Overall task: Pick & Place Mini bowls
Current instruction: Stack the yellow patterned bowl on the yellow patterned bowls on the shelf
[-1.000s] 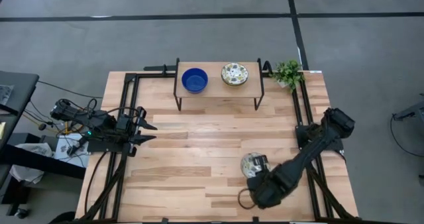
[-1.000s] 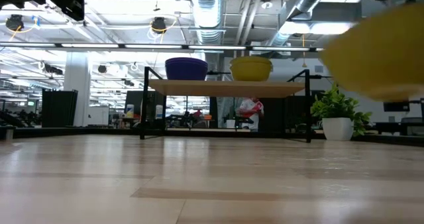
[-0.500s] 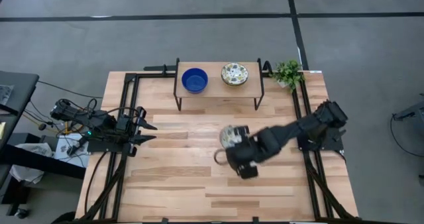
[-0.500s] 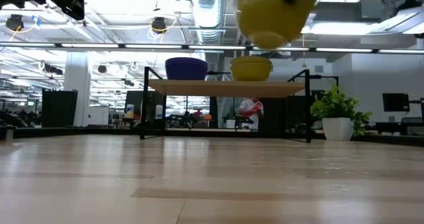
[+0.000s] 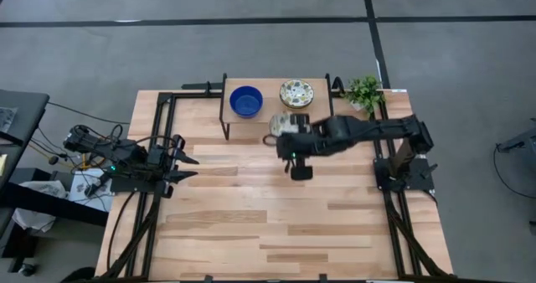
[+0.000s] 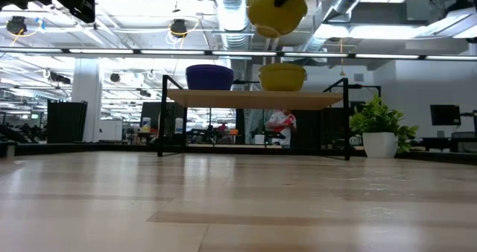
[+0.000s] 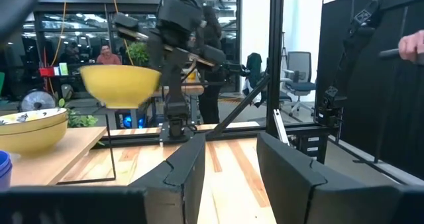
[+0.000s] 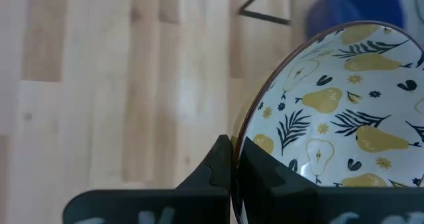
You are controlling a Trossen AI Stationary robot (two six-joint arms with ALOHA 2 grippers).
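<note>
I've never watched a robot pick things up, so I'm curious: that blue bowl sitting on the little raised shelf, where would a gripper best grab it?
Probably by its rim, coming from above. The blue bowl sits upright and open, so one finger could go inside the wall and one outside. The right gripper holds the patterned bowl just that way, pinched on its edge.

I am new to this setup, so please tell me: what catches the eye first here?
The right pincer holds a patterned bowl by its rim, in the air near the small raised shelf. On that shelf sit a blue bowl and another patterned bowl. The left pincer waits at the table's left edge.
</note>
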